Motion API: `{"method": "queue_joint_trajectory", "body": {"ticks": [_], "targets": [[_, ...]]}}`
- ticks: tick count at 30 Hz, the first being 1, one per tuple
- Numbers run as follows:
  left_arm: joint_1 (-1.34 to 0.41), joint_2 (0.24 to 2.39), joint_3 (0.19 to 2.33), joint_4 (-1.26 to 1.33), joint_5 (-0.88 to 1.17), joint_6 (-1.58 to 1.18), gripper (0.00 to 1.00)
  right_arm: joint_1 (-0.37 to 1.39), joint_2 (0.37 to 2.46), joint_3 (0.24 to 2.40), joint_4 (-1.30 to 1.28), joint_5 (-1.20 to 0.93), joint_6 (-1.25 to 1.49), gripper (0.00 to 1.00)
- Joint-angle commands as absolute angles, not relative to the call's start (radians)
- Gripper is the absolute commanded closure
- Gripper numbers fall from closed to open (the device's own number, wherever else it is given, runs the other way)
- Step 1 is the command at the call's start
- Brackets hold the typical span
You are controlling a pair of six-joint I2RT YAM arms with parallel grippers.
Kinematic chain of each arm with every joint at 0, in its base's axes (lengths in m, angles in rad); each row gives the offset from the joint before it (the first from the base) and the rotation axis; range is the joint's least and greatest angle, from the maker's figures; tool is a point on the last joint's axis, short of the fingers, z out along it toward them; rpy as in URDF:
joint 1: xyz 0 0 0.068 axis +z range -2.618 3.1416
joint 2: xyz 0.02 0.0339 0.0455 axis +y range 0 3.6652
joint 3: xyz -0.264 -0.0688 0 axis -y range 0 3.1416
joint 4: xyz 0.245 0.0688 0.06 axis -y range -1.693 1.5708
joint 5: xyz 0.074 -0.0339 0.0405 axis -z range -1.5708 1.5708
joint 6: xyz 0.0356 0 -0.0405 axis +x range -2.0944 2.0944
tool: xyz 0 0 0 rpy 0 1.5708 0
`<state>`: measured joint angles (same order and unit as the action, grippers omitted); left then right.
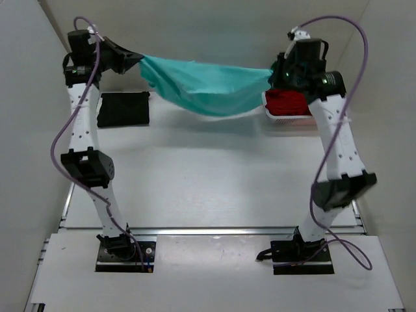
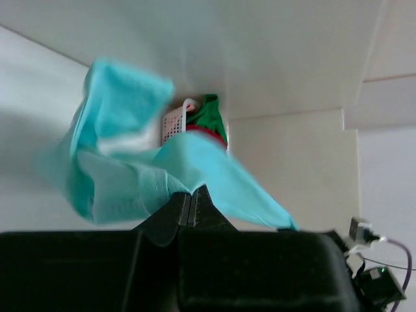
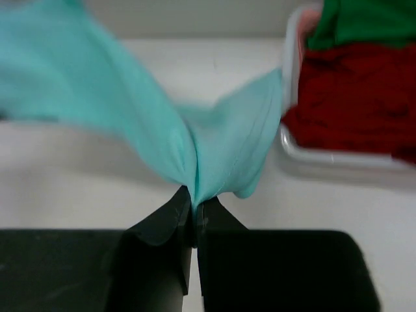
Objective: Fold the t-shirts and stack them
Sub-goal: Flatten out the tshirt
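Observation:
The teal t-shirt (image 1: 205,88) hangs stretched in the air between both grippers, sagging in the middle above the far part of the table. My left gripper (image 1: 138,58) is shut on its left end; the left wrist view shows the cloth (image 2: 130,175) pinched at the gripper (image 2: 191,192). My right gripper (image 1: 274,73) is shut on its right end, as in the right wrist view (image 3: 194,198), where the cloth (image 3: 117,110) spreads out. The black t-shirt (image 1: 123,109) lies folded at the far left. The red t-shirt (image 1: 286,102) (image 3: 351,104) and the green t-shirt (image 3: 364,19) (image 2: 208,114) lie in the basket.
The white lattice basket (image 1: 286,119) stands at the far right, under my right arm; its rim shows in the right wrist view (image 3: 325,159). White walls close the table at the back and sides.

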<state>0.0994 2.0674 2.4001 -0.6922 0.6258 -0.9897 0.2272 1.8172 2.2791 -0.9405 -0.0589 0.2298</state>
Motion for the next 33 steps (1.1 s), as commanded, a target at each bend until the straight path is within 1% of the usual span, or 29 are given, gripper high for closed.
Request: {"method": "queue_joint_trajectory", "body": {"ticks": [1, 2, 3, 4, 5, 6, 7, 8, 9, 11, 12, 13, 14, 15, 18, 20, 21, 23, 26, 28, 31, 33], "targets": [[0.161, 1.817, 2.397, -0.858, 0.755, -0.934, 1.00, 0.282, 1.551, 2.047, -0.948, -0.017, 0.187, 1.00], [0.167, 1.754, 2.197, -0.774, 0.752, -0.933, 1.00, 0.264, 1.486, 1.958, -0.934, -0.031, 0.201, 1.00], [0.181, 1.624, 2.071, -0.653, 0.758, -0.955, 1.00, 0.241, 1.430, 1.863, -0.940, -0.049, 0.228, 1.00], [0.186, 1.505, 1.820, -0.512, 0.762, -1.021, 1.00, 0.227, 1.411, 1.771, -0.928, -0.089, 0.238, 1.00], [0.190, 1.450, 1.585, -0.450, 0.761, -1.081, 1.00, 0.222, 1.373, 1.716, -0.911, -0.092, 0.250, 1.00], [0.189, 1.383, 1.392, -0.355, 0.762, -1.100, 1.00, 0.225, 1.347, 1.616, -0.901, -0.094, 0.255, 1.00], [0.175, 1.350, 1.314, -0.309, 0.755, -1.117, 1.00, 0.238, 1.327, 1.518, -0.881, -0.109, 0.265, 1.00], [0.166, 1.354, 1.217, -0.366, 0.733, -1.068, 1.00, 0.230, 1.316, 1.429, -0.852, -0.132, 0.273, 1.00], [0.141, 1.367, 1.165, -0.388, 0.727, -1.039, 1.00, 0.238, 1.302, 1.386, -0.842, -0.140, 0.287, 1.00], [0.098, 1.403, 1.112, -0.435, 0.608, -0.926, 1.00, 0.247, 1.304, 1.240, -0.793, -0.175, 0.298, 1.00], [0.068, 1.413, 1.083, -0.443, 0.580, -0.902, 1.00, 0.247, 1.296, 1.208, -0.784, -0.176, 0.299, 1.00], [0.066, 1.430, 1.024, -0.446, 0.531, -0.864, 0.97, 0.239, 1.304, 1.143, -0.773, -0.204, 0.299, 1.00], [0.090, 1.452, 0.990, -0.433, 0.525, -0.850, 0.79, 0.242, 1.308, 1.093, -0.769, -0.213, 0.301, 1.00], [0.103, 1.453, 0.913, -0.416, 0.532, -0.841, 0.71, 0.236, 1.318, 1.068, -0.769, -0.215, 0.296, 1.00], [0.156, 1.441, 0.783, -0.379, 0.545, -0.813, 0.59, 0.226, 1.327, 0.977, -0.758, -0.207, 0.278, 1.00], [0.134, 1.410, 0.773, -0.448, 0.494, -0.741, 0.50, 0.207, 1.318, 0.921, -0.743, -0.216, 0.264, 1.00], [0.118, 1.408, 0.787, -0.469, 0.474, -0.721, 0.49, 0.192, 1.316, 0.913, -0.732, -0.219, 0.261, 1.00], [0.057, 1.375, 0.781, -0.523, 0.416, -0.677, 0.44, 0.172, 1.312, 0.893, -0.732, -0.225, 0.250, 0.99], [0.035, 1.342, 0.706, -0.512, 0.407, -0.690, 0.41, 0.170, 1.328, 0.902, -0.730, -0.222, 0.235, 1.00], [0.041, 1.336, 0.646, -0.499, 0.401, -0.704, 0.41, 0.166, 1.338, 0.902, -0.727, -0.228, 0.233, 1.00], [0.038, 1.339, 0.692, -0.563, 0.313, -0.660, 0.40, 0.184, 1.350, 0.927, -0.727, -0.225, 0.232, 0.99], [0.023, 1.338, 0.745, -0.644, 0.202, -0.625, 0.41, 0.179, 1.351, 0.937, -0.726, -0.232, 0.236, 1.00]]}}
